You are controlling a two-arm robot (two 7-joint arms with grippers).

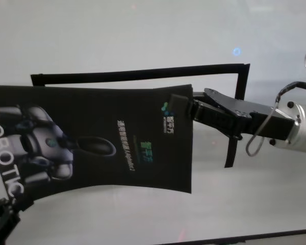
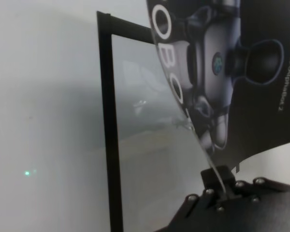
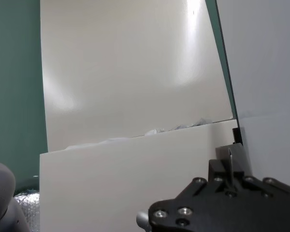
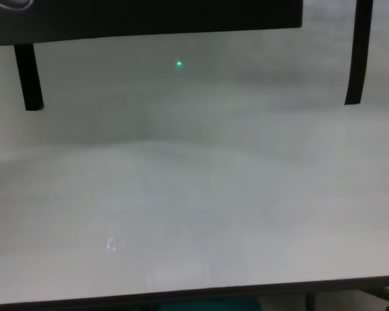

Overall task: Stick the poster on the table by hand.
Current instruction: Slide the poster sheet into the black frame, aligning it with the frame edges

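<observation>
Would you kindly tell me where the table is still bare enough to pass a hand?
The white-grey table is bare between its near dark edge and the ends of the black tape strips. It is crowded farther back, where the left gripper and right gripper hold the glossy black poster.

Surface: wide, plain white-grey flat table (image 1: 143,30) with thin dark edge.
On it: narrow black tape strips (image 1: 137,75) outlining a rectangular frame.

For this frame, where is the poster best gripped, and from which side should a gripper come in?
By its short end edges, pinched flat from the outer sides. The poster is a thin sheet bowed above the table, so only edges offer purchase. The right gripper clamps the right edge, the left gripper the opposite one.
</observation>
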